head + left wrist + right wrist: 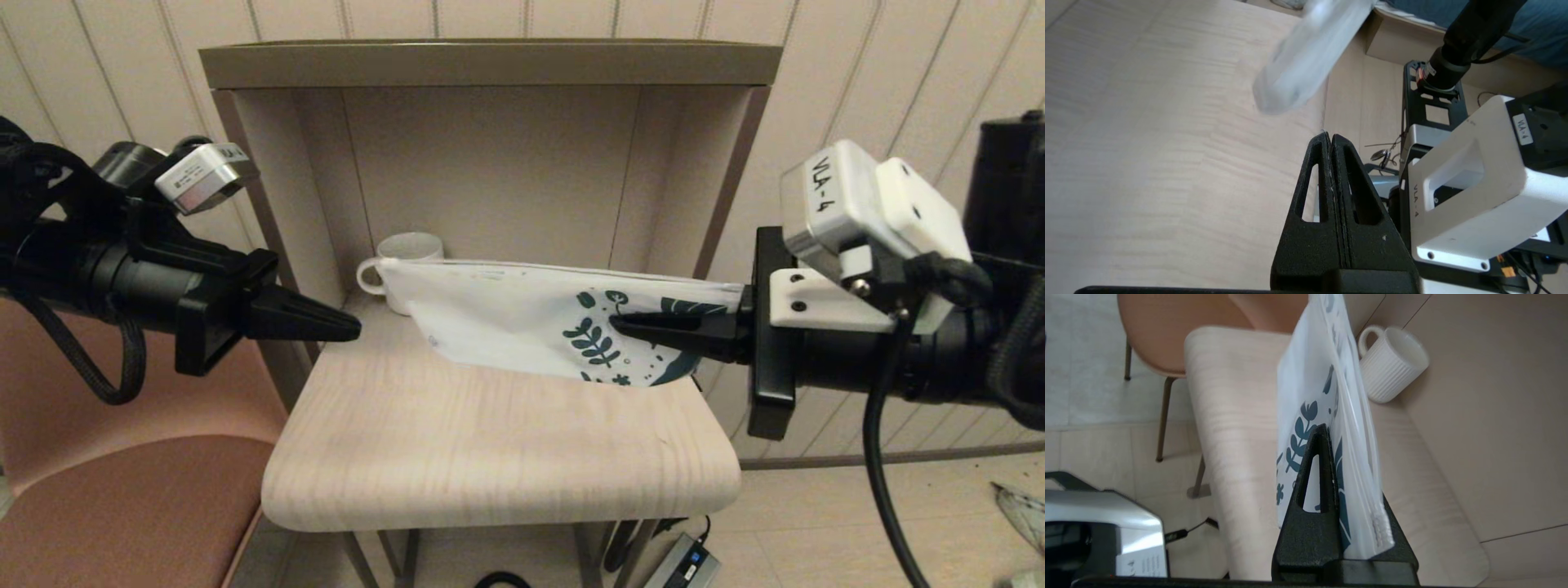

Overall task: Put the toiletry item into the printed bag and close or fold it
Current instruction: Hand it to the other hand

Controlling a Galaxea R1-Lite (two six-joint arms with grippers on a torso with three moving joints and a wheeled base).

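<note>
- Saw the pale wood-grain counter nearest, with a brown padded chair beside it on the left.
- Found the black left claw clenched on nothing. Hung just off the plain end of the flat white plastic pouch with dark teal leaf print, not touching it.
- Found the black right claw pinched tight on the printed end of the pouch, holding it edge-up above the counter.
- Could not find the slim white toiletry tube in any view. Possibly inside the pouch already, but could not tell.
- Judged closing the pouch as the step in hand. Best done by keeping the right grip firm and the pouch taut and level. Then reopening the left claw and pinching the seal strip along the upper edge squarely, without dragging the pouch into the mug.
- Saw the ribbed white ceramic mug farthest back, behind the pouch's white end.
- Counted two claws, one pouch, one mug, one counter, one chair, and no tube in sight.
</note>
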